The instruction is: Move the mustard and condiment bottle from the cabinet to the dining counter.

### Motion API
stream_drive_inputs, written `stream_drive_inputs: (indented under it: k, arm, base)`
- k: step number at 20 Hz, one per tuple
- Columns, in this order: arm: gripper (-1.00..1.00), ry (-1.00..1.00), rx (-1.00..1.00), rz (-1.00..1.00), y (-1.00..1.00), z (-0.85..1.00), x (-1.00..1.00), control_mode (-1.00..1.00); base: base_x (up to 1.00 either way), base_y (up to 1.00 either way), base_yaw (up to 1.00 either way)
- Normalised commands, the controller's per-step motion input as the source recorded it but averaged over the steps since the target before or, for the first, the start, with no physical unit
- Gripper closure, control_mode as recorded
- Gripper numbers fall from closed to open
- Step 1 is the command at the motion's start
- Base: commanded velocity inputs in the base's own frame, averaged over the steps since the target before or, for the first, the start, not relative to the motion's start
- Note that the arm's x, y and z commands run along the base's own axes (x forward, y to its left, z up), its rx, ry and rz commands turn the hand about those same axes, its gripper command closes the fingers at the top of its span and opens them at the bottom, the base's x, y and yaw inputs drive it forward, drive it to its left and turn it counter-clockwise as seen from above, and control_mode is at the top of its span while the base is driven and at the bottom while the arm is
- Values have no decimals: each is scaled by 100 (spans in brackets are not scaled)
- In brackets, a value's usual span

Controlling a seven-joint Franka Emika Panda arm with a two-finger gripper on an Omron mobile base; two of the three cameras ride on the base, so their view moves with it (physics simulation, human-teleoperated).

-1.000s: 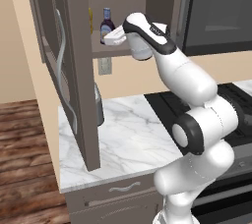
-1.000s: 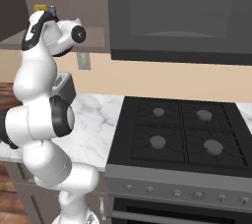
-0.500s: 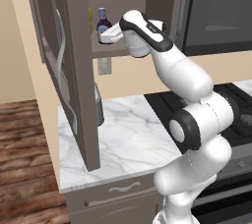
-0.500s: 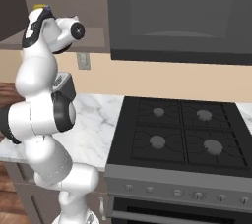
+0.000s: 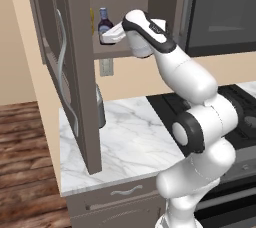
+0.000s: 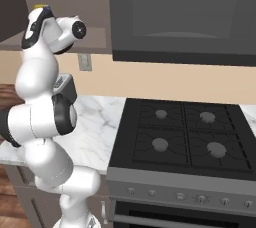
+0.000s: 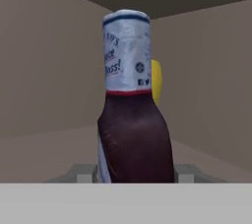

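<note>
The condiment bottle [image 7: 133, 134], dark purple-brown with a pale cap, stands upright on the shelf of the open cabinet [image 5: 80, 72]. It sits right between my two fingertips [image 7: 84, 173], which press against its sides. The gripper [image 7: 134, 173] is closed on it. In the left base view the gripper [image 5: 105, 36] reaches into the cabinet at the condiment bottle [image 5: 104, 22]. The mustard [image 7: 156, 78] peeks out yellow behind the bottle, and shows as a sliver of mustard [image 5: 92, 21] by the door edge. The dining counter is out of view.
The cabinet door [image 5: 60, 62] swings out to the left over a small marble worktop [image 5: 125, 147]. A grey appliance [image 6: 65, 86] stands on it by the wall. A black stove [image 6: 185, 137] lies to the right, with a dark microwave [image 6: 185, 17] above it.
The arm has stretched further into the cabinet, carrying the hand left and slightly up until the fingers sit around the dark bottle.
</note>
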Motion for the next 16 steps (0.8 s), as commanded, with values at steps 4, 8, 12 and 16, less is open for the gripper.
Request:
stream_drive_inputs:
  k: [4,8,12,16]
  arm:
    - [100,-5,7,0,-39,7,-63,-100]
    - [100,-3,11,0,-56,20,-76,-100]
    - [100,-1,9,0,-61,18,-76,-100]
    - [100,0,3,0,-59,5,-73,-100]
  base:
    - [0,0,0]
    - [0,0,0]
    - [0,0,0]
    - [0,0,0]
